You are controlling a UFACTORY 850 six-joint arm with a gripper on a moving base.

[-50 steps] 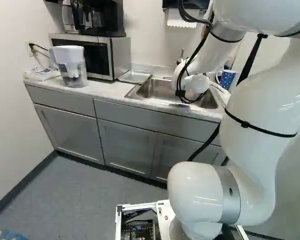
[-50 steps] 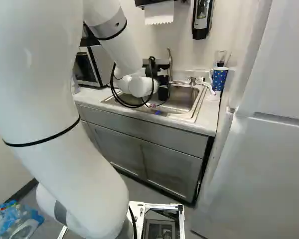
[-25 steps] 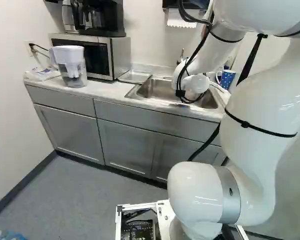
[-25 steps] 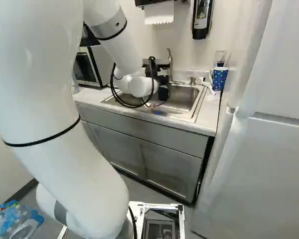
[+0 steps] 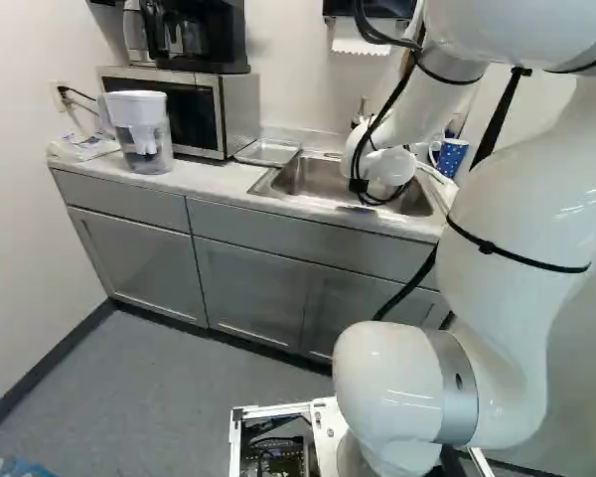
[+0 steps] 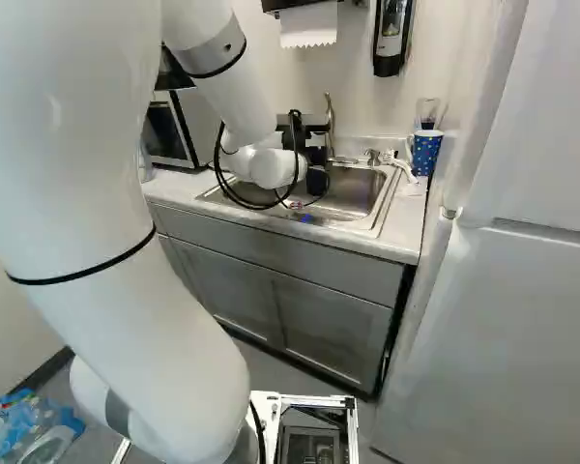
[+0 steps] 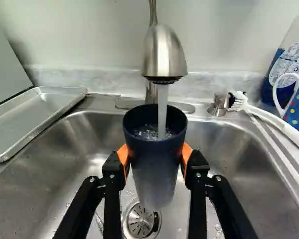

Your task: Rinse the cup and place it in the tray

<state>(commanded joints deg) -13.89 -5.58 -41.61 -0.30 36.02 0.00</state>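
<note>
Rinse in hand: cup under running tap, tray next

Cup [image 7: 155,174] is over the sink [image 7: 89,142], mouth up, right under the faucet [image 7: 164,52]. Water [image 7: 162,107] runs straight into it & bubbles inside. Drain [image 7: 138,221] is below.

Gripper [image 7: 155,156] is part-open, approx. cup's width, w/ orange pads [image 7: 123,155] pressed on both sides of the cup. Grip looks secure, tho a wet wall + extra water wt. could make it slip, IMO.

Step now: rinsing, i.e. the fill part. Tray [image 7: 42,112] is on the counter [image 5: 204,179] beside the sink, btwn it & the microwave [image 5: 223,109] in the left base view. No cup in it, so placing is yet to do.

Next move, my read: tip the cup to pour out over the sink, prob. clear of the stream, & keep the grip firm while it tilts. Then lift over the sink rim, go across to the tray, set down gently, let go. Watch the faucet head; it's close above the cup's mouth, so a straight lift risks a bump. Brush [image 7: 284,124] & spotted mug [image 7: 298,107] are on the sink's other side, away from that route.
</note>
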